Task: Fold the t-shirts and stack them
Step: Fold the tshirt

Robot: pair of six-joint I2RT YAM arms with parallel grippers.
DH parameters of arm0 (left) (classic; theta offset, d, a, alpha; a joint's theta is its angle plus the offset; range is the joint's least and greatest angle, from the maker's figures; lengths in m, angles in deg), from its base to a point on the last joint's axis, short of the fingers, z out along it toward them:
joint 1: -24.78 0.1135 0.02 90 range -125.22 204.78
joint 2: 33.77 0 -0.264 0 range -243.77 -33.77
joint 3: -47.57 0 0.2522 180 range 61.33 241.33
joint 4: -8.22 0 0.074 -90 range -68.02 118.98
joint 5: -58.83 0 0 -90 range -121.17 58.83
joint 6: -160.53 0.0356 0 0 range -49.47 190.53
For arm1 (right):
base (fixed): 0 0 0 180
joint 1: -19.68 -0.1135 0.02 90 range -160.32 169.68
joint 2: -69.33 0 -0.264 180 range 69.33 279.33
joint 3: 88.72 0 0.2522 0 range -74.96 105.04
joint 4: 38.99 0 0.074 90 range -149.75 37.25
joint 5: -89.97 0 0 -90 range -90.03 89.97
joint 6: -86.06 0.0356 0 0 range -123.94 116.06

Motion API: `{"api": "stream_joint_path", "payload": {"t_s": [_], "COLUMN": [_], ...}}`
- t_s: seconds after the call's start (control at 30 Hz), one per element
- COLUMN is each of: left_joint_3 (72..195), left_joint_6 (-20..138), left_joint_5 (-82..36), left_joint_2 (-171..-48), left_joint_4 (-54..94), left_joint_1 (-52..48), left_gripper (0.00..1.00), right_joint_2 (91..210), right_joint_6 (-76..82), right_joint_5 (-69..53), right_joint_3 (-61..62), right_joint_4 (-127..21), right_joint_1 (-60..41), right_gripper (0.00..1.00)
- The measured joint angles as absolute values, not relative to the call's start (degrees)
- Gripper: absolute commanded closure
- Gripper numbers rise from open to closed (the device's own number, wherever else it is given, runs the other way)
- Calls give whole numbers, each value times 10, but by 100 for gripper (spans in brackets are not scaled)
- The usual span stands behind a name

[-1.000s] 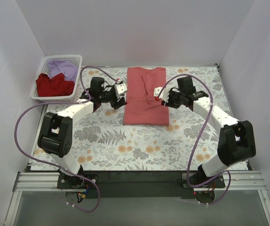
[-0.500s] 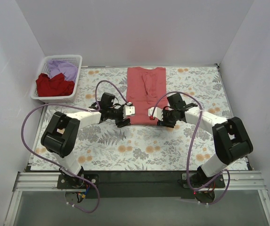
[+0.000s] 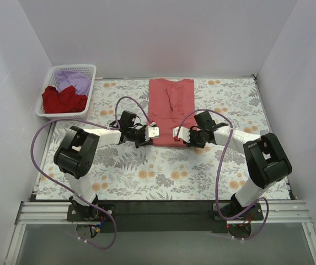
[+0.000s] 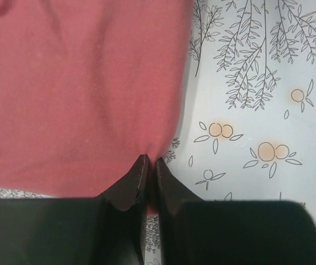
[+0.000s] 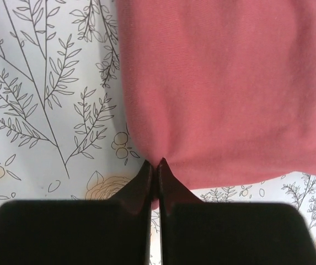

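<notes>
At near hem of coral-red tee [image 3: 170, 107], both arms had relocated. 1 s earlier they sat at the tee's mid-sides, one per long edge; by 0.5 s ago they'd swung down to the near end, and since then barely budged. The left gripper [image 3: 154, 132] was clamped on the hem by one near corner: wrist cam showed its black fingers [image 4: 127, 190] meeting w/ red fabric caught at the tips. Same for the right gripper [image 3: 176, 133] at the other near corner, fingers [image 5: 171, 190] together on the hem edge, no gap visible. The tee itself hadn't shifted btwn frames, still flat on the floral cloth [image 3: 146, 171]. Judgement: lengthwise folds look done (tee is already a narrow strip, no sleeves sticking out), and the two-corner pinch sets up the crosswise fold, so hem likely goes up and over twd collar next; nothing lifted yet. Orientation: long axis ran near-to-far, approx square to the table's near edge, collar end pointing away from the arm bases, hem end twd them. Position: middle of the table L-R, in the far half. The darker red tee [image 3: 64, 99] and lavender tee [image 3: 75, 80] lay crumpled in the basket [image 3: 72, 67] at far left, well apart from the grippers, untouched, so task approx a third in at best.
</notes>
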State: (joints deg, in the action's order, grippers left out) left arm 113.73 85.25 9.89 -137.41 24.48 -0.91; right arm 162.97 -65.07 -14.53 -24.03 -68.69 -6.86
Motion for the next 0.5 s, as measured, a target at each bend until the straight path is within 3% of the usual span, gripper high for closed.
{"api": "stream_joint_path", "payload": {"t_s": [0.5], "left_joint_3": [1251], "left_joint_6": [848], "left_joint_5": [111], "left_joint_2": [-1296], "left_joint_4": [390], "left_joint_1": [1], "left_gripper": [100], "right_joint_2": [1576], "right_joint_6": [-621], "right_joint_5": [-152], "right_joint_3": [-99], "right_joint_4": [-795], "right_joint_1": [-38], "right_gripper": [99]}}
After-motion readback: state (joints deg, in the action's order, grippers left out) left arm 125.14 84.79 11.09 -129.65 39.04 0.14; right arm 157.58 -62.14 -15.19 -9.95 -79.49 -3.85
